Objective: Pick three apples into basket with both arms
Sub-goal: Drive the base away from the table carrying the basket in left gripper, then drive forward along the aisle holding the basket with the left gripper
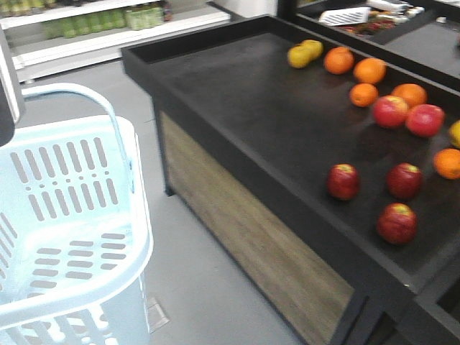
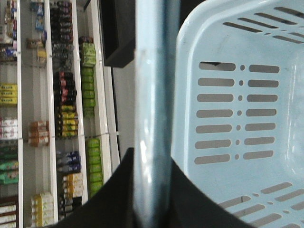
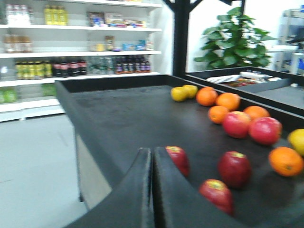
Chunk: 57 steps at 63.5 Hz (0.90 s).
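Three dark red apples (image 1: 343, 181) (image 1: 405, 180) (image 1: 397, 223) lie near the front right of the black display table (image 1: 237, 108). The pale blue basket (image 1: 79, 128) hangs at the lower left, off the table's left end, with nothing in it. In the left wrist view my left gripper (image 2: 152, 156) is shut on the basket's hoop handle (image 2: 152, 95), and the slotted basket wall (image 2: 187, 109) is to its right. In the right wrist view my right gripper (image 3: 152, 151) is shut with nothing in it, just left of the nearest apple (image 3: 179, 159); two more apples (image 3: 234, 168) (image 3: 217, 194) lie to the right.
Further back on the table are several oranges (image 1: 338, 60), two lighter pink-red apples (image 1: 390, 111) and two yellow-green fruits (image 1: 300, 56). The table has a raised black rim (image 1: 144, 54). Drink shelves (image 3: 71, 66) stand behind, over grey floor (image 1: 201, 273). A potted plant (image 3: 232, 38) is at the back right.
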Tool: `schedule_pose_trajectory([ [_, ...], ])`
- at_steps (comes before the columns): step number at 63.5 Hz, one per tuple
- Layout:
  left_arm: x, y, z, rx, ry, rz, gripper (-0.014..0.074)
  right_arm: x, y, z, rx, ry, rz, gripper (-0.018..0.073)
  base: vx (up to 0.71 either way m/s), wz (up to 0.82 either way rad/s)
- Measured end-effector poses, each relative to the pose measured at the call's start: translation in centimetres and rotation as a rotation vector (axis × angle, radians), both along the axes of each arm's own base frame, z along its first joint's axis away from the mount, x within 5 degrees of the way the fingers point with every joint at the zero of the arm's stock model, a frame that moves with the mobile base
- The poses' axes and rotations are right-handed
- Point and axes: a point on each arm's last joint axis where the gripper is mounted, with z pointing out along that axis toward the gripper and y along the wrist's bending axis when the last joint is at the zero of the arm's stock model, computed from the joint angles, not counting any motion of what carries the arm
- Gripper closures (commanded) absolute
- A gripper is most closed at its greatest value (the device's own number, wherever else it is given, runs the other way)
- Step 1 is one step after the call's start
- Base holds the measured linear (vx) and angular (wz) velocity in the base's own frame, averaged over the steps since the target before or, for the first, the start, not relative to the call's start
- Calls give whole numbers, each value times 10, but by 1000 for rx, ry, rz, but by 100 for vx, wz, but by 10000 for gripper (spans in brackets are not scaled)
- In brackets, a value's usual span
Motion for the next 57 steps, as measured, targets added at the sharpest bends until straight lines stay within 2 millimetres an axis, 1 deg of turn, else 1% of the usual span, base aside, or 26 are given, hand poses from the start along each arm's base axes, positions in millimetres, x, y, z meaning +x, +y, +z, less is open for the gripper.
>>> schedule_pose_trajectory([
  [26, 0, 0, 0, 0, 1, 0, 603, 0, 0, 0, 0, 0, 0, 568, -8, 48],
  [57, 0, 0, 0, 0, 1, 0, 603, 0, 0, 0, 0, 0, 0, 568, -2, 28],
])
